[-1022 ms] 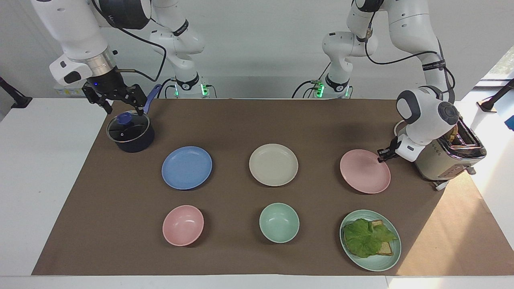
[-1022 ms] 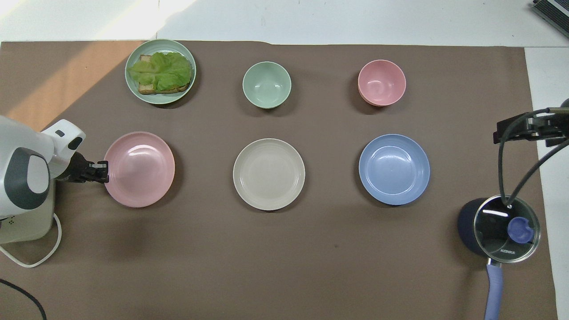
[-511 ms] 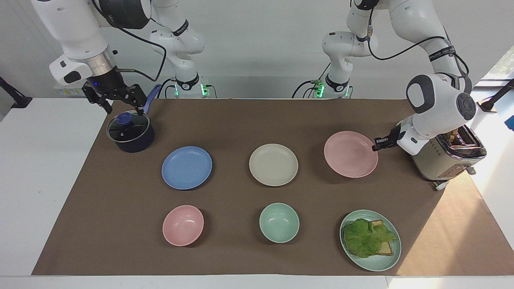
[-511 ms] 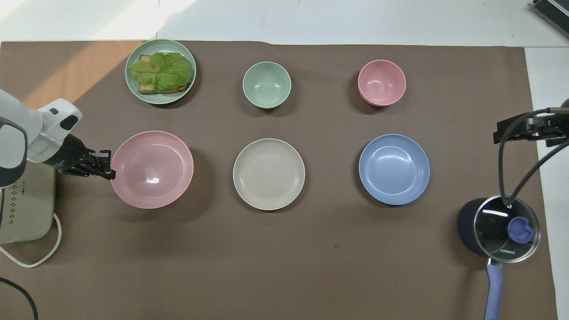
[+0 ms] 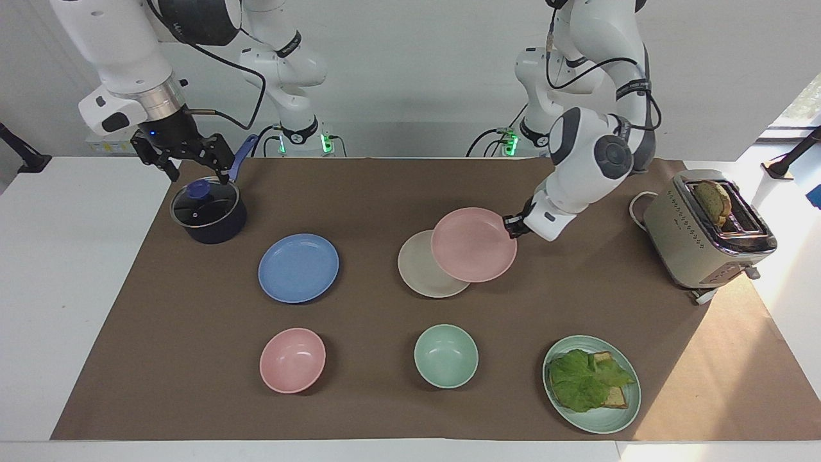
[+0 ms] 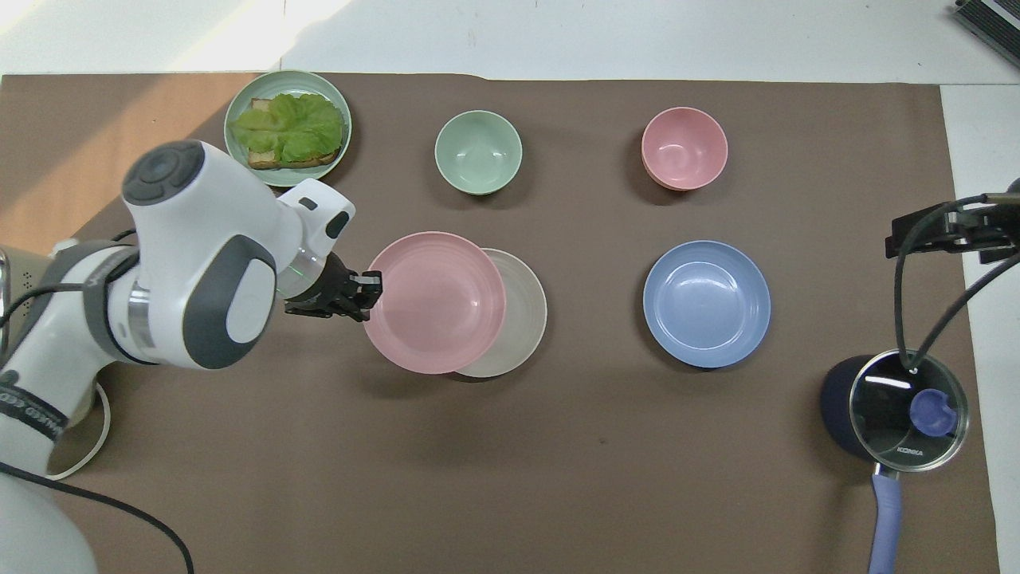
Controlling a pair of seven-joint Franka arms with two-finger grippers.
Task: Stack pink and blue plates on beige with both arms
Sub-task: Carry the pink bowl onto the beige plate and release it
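Beige plate (image 5: 420,273): partly covered by raised pink plate (image 5: 473,244); saucepan handle (image 6: 884,526): cut by overhead picture's bottom edge

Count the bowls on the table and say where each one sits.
2. The pink bowl sits farther from the robots than the blue plate, toward the right arm's end. The mint-green bowl sits beside it, farther out than the beige plate. None looks hidden.

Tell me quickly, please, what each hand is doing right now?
Left hand: closed on the rim of the pink plate, carrying it over the beige plate.
Right hand: open, holding nothing, above the pot.
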